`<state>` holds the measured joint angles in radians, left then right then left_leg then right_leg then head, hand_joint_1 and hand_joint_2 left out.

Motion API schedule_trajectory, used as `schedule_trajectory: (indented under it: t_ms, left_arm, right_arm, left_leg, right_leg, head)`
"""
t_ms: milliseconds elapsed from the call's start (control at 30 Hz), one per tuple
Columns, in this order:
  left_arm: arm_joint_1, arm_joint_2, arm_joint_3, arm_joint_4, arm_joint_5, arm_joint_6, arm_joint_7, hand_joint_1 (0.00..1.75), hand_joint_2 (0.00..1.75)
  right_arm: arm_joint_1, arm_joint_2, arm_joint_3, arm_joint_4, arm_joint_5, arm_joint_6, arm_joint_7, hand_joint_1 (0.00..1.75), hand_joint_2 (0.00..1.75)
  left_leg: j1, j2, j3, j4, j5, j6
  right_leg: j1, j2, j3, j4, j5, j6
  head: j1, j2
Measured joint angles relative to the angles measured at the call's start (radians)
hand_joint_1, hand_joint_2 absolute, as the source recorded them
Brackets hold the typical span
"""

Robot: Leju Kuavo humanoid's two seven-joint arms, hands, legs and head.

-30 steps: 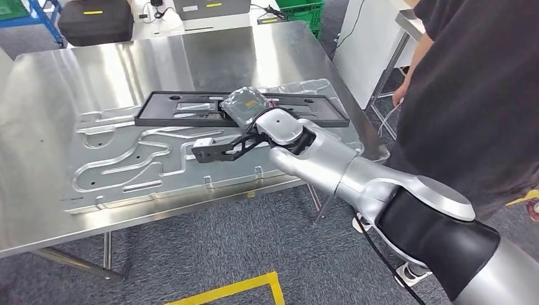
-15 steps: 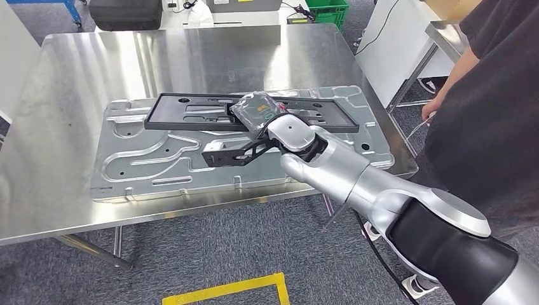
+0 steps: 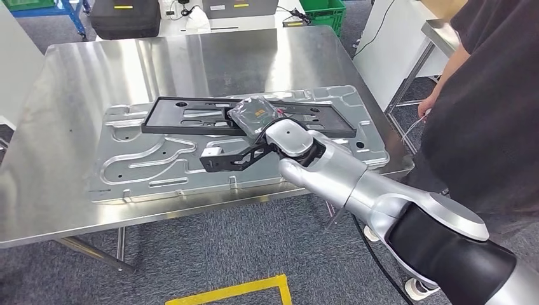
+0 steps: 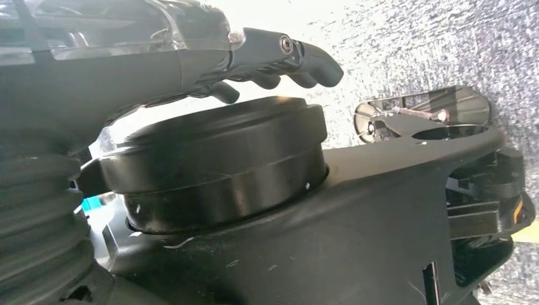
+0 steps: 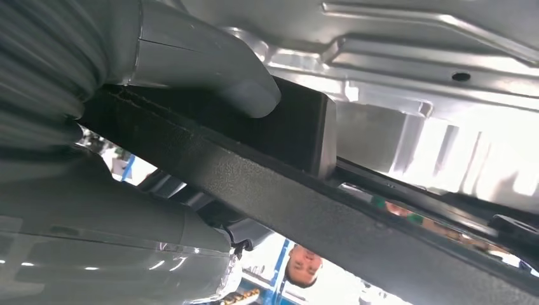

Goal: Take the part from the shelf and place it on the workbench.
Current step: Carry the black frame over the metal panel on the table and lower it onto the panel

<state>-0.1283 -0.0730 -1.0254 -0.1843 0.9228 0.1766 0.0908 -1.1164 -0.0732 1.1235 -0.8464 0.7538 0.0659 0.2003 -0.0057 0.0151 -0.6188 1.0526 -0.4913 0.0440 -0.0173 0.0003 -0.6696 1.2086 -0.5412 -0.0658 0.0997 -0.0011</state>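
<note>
My right robot hand (image 3: 270, 145) grips the long black frame near its middle, thumb (image 5: 216, 70) pressed on its flat edge. The part's long axis runs left and right from the hand, hovering just over the grey stamped panel (image 3: 140, 166) on the steel worktop (image 3: 76, 70) (near edge side). I'd lower it straight down. My left robot hand (image 4: 279, 57) holds nothing, fingers curled.

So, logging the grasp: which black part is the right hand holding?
The long black frame in the right hand, raised over the metal panel.
</note>
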Motion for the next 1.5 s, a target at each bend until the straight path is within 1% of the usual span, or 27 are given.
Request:
schedule_trajectory:
  t_ms: [67,100,167,200,267,333,400,433,467,533,567,633,700,767,800,933,1033,1067,1100,1200,1233,1300,1367,1400,1433,1467,1500]
  left_arm:
    - [0.0,-0.001,0.0,0.0,0.0,0.0,0.0,0.0,1.75]
    - [0.0,-0.002,0.0,0.0,0.0,0.0,0.0,0.0,1.75]
    - [-0.001,-0.003,0.0,0.0,0.0,0.0,0.0,0.0,1.75]
    - [-0.001,-0.003,0.0,0.0,0.0,0.0,0.0,0.0,1.75]
    - [-0.001,-0.002,-0.001,0.0,0.0,0.0,0.0,0.0,1.75]
    - [-0.001,0.0,-0.001,0.0,-0.001,0.0,-0.001,0.0,1.75]
    - [-0.004,0.002,0.0,0.0,-0.002,0.0,-0.003,0.0,1.75]
    - [-0.006,0.004,0.0,0.0,-0.002,-0.001,-0.004,0.0,1.75]
    - [-0.006,0.005,-0.001,0.0,-0.002,-0.001,-0.004,0.0,1.75]
    - [-0.005,0.005,-0.001,0.0,-0.002,-0.001,-0.003,0.0,1.75]
    - [-0.004,0.004,-0.001,0.0,-0.002,-0.001,-0.002,0.0,1.75]
    - [-0.002,0.004,-0.001,0.0,-0.002,-0.001,-0.001,0.0,1.75]
    - [0.0,0.002,-0.001,0.0,-0.001,-0.001,-0.001,0.0,1.75]
    - [0.0,0.0,-0.001,0.0,-0.001,0.0,-0.001,0.0,1.75]
    - [0.0,0.0,-0.002,0.0,-0.001,0.0,-0.002,0.0,1.75]
    - [0.0,-0.001,-0.002,0.0,-0.001,0.0,-0.002,0.0,1.75]
    - [0.0,-0.001,-0.002,0.0,-0.001,0.0,-0.002,0.0,1.75]
    - [0.0,-0.001,-0.002,0.0,-0.001,0.0,-0.002,0.0,1.75]
    - [0.0,-0.001,-0.002,0.0,-0.001,0.0,-0.002,0.0,1.75]
    - [-0.001,0.0,-0.002,0.0,-0.001,0.0,-0.002,0.0,1.75]
    - [-0.001,0.001,-0.002,0.0,-0.001,0.0,-0.002,0.0,1.75]
    - [-0.002,0.001,-0.002,0.0,-0.001,0.0,-0.003,0.0,1.75]
    - [-0.001,0.001,-0.002,0.0,-0.001,0.0,-0.003,0.0,1.75]
    - [-0.001,0.001,-0.002,0.0,-0.001,0.0,-0.003,0.0,1.75]
    - [-0.001,0.001,-0.002,0.0,-0.001,0.0,-0.003,0.0,1.75]
    - [0.0,0.001,-0.002,0.0,-0.001,0.0,-0.003,0.0,1.75]
    - [0.0,0.001,-0.002,0.0,-0.001,0.0,-0.003,0.0,1.75]
  right_arm:
    - [-0.003,0.0,-0.001,0.0,0.0,0.0,0.0,1.75,1.75]
    - [-0.005,0.0,-0.001,0.0,0.0,-0.001,0.0,1.75,1.75]
    - [-0.007,0.0,-0.001,-0.001,0.0,-0.001,0.0,1.75,1.75]
    - [-0.007,0.001,-0.001,-0.001,0.0,-0.001,0.0,1.75,1.75]
    - [-0.01,0.001,-0.002,-0.004,0.0,-0.001,0.0,1.75,1.75]
    - [-0.014,0.002,-0.001,-0.006,0.0,-0.001,0.0,1.75,1.75]
    - [-0.012,0.004,0.0,-0.006,0.0,-0.001,0.0,1.75,1.75]
    - [-0.009,0.004,0.0,-0.006,0.0,-0.001,0.0,1.75,1.75]
    - [-0.007,0.004,0.0,-0.006,0.0,-0.001,-0.001,1.75,1.75]
    - [-0.006,0.004,0.0,-0.007,0.0,-0.001,-0.001,1.75,1.75]
    - [-0.007,0.004,0.0,-0.008,0.0,-0.001,-0.001,1.75,1.75]
    - [-0.008,0.004,0.0,-0.01,0.001,-0.001,-0.002,1.75,1.75]
    - [-0.005,0.004,0.0,-0.011,0.002,-0.001,-0.002,1.75,1.75]
    - [-0.003,0.004,0.001,-0.012,0.005,-0.002,-0.004,1.75,1.75]
    - [-0.003,0.004,0.001,-0.012,0.007,-0.002,-0.006,1.75,1.75]
    - [-0.002,0.008,0.005,-0.012,0.014,-0.003,-0.012,1.75,1.75]
    - [0.0,0.012,0.008,-0.012,0.015,-0.003,-0.012,1.75,1.75]
    - [0.0,0.014,0.008,-0.012,0.016,-0.003,-0.012,1.75,1.75]
    - [0.0,0.016,0.008,-0.012,0.017,-0.003,-0.012,1.75,1.75]
    - [-0.001,0.021,0.008,-0.014,0.019,-0.003,-0.013,1.75,1.75]
    - [-0.003,0.021,0.008,-0.014,0.019,-0.003,-0.013,1.75,1.75]
    - [-0.006,0.021,0.008,-0.015,0.02,-0.003,-0.013,1.75,1.75]
    - [-0.005,0.021,0.008,-0.015,0.02,-0.003,-0.013,1.75,1.75]
    - [-0.002,0.021,0.008,-0.015,0.02,-0.003,-0.013,1.75,1.75]
    - [0.0,0.02,0.008,-0.014,0.019,-0.003,-0.013,1.75,1.75]
    - [0.0,0.02,0.008,-0.014,0.019,-0.003,-0.013,1.75,1.75]
    - [-0.001,0.019,0.008,-0.014,0.019,-0.003,-0.013,1.75,1.75]
  left_leg:
    - [0.001,-0.003,0.007,-0.003,-0.003,-0.009]
    - [0.003,-0.004,0.007,-0.004,-0.003,-0.015]
    - [0.007,-0.004,0.002,-0.006,0.002,-0.028]
    - [0.007,-0.003,0.0,-0.007,0.001,-0.034]
    - [0.008,-0.008,-0.011,0.013,-0.012,-0.047]
    - [0.012,-0.016,-0.058,0.103,-0.054,-0.06]
    - [0.015,-0.018,-0.122,0.215,-0.09,-0.07]
    - [0.015,-0.017,-0.136,0.237,-0.084,-0.073]
    - [0.016,-0.016,-0.132,0.222,-0.059,-0.076]
    - [0.02,-0.012,-0.085,0.118,0.013,-0.082]
    - [0.022,-0.009,-0.062,0.07,0.034,-0.083]
    - [0.023,-0.006,-0.042,0.025,0.028,-0.07]
    - [0.026,-0.008,-0.039,0.015,0.018,-0.055]
    - [0.027,-0.012,-0.04,0.015,0.019,-0.053]
    - [0.027,-0.014,-0.04,0.015,0.018,-0.053]
    - [0.025,-0.016,-0.041,0.014,0.016,-0.047]
    - [0.022,-0.014,-0.041,0.014,0.014,-0.039]
    - [0.019,-0.014,-0.041,0.015,0.012,-0.034]
    - [0.015,-0.013,-0.041,0.016,0.01,-0.028]
    - [0.009,-0.008,-0.036,0.013,0.007,-0.01]
    - [0.011,-0.006,-0.031,0.01,0.007,-0.006]
    - [0.013,-0.003,-0.021,0.004,0.007,0.001]
    - [0.01,0.0,-0.015,0.004,0.004,0.004]
    - [0.008,0.0,-0.011,0.004,0.001,0.004]
    - [0.006,-0.001,-0.006,0.004,-0.002,0.003]
    - [0.004,-0.003,0.0,0.004,-0.005,0.001]
    - [0.002,-0.004,0.008,0.004,-0.01,-0.002]
  right_leg:
    - [0.006,0.001,0.044,-0.109,0.061,-0.009]
    - [0.01,0.002,0.059,-0.144,0.07,-0.009]
    - [0.017,0.001,0.069,-0.169,0.061,0.003]
    - [0.014,-0.001,0.077,-0.184,0.058,0.012]
    - [0.006,-0.003,0.09,-0.209,0.061,0.032]
    - [0.002,-0.004,0.1,-0.221,0.063,0.043]
    - [0.001,-0.004,0.104,-0.22,0.058,0.047]
    - [0.001,-0.004,0.107,-0.219,0.055,0.051]
    - [-0.001,-0.004,0.112,-0.217,0.05,0.054]
    - [-0.004,-0.002,0.12,-0.209,0.036,0.065]
    - [-0.003,-0.001,0.12,-0.202,0.029,0.072]
    - [0.002,0.002,0.112,-0.191,0.019,0.081]
    - [0.007,0.003,0.106,-0.188,0.017,0.068]
    - [0.008,0.003,0.107,-0.188,0.019,0.046]
    - [0.008,0.003,0.108,-0.188,0.021,0.039]
    - [0.008,0.004,0.109,-0.188,0.027,0.03]
    - [0.008,0.003,0.109,-0.189,0.029,0.03]
    - [0.007,0.003,0.111,-0.195,0.03,0.033]
    - [0.005,0.001,0.114,-0.202,0.029,0.043]
    - [-0.003,-0.001,0.122,-0.216,0.022,0.094]
    - [-0.004,0.0,0.116,-0.2,0.011,0.102]
    - [-0.004,0.0,0.071,-0.105,-0.035,0.099]
    - [-0.002,0.0,-0.004,0.035,-0.085,0.09]
    - [-0.001,0.0,-0.032,0.078,-0.089,0.085]
    - [-0.001,0.0,-0.042,0.084,-0.071,0.079]
    - [0.0,0.0,-0.035,0.052,-0.036,0.072]
    - [0.003,0.001,-0.014,-0.009,0.011,0.062]
  head:
    - [-0.005,0.0]
    - [-0.007,0.0]
    - [-0.009,0.0]
    - [-0.006,0.0]
    - [-0.012,0.0]
    - [-0.028,0.0]
    - [-0.04,0.0]
    - [-0.043,0.0]
    - [-0.046,0.0]
    - [-0.052,0.0]
    - [-0.058,0.0]
    - [-0.063,0.0]
    - [-0.057,0.0]
    - [-0.049,0.0]
    - [-0.047,0.0]
    - [-0.031,0.0]
    - [-0.019,0.0]
    - [-0.016,0.0]
    - [-0.013,0.0]
    - [-0.015,0.0]
    - [-0.015,0.0]
    - [-0.008,0.0]
    - [-0.004,0.0]
    - [-0.004,0.0]
    - [-0.002,0.0]
    - [-0.001,0.0]
    - [0.001,0.0]
